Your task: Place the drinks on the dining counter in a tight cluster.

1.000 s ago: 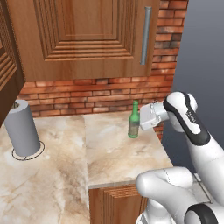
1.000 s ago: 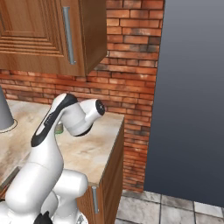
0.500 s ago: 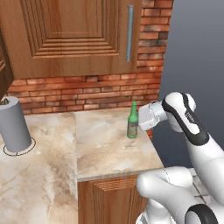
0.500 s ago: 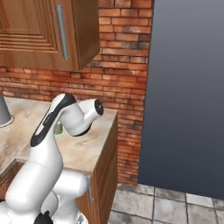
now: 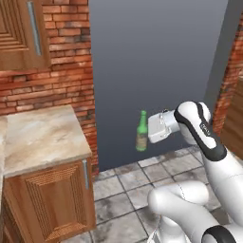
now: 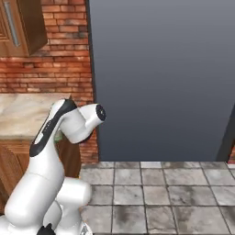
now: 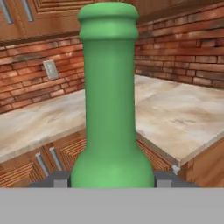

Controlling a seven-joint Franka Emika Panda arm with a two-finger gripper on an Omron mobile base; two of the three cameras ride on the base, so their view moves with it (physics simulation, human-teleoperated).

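A slim dark-green glass bottle (image 5: 141, 135), one of the drinks, hangs upright in the air over the tiled floor, to the right of the small marble counter (image 5: 38, 137). My gripper (image 5: 145, 139) is shut on its upper body, reaching in from the right. In the hand view the bottle's neck and shoulders (image 7: 111, 100) stand right in front of the camera, with the two fingers (image 7: 60, 179) pressed against its sides. The dining counter is out of view.
The small marble counter (image 6: 23, 114) with a wooden cabinet below stands against the brick wall (image 5: 57, 71) at the left. A wide dark-grey wall panel (image 6: 160, 78) fills the middle. Grey tiled floor (image 6: 156, 193) lies open ahead and to the right.
The whole picture has shifted: the base has moved, so the counter and cabinets slid left and the grey panel and floor came into view. The bottle stays in the gripper.
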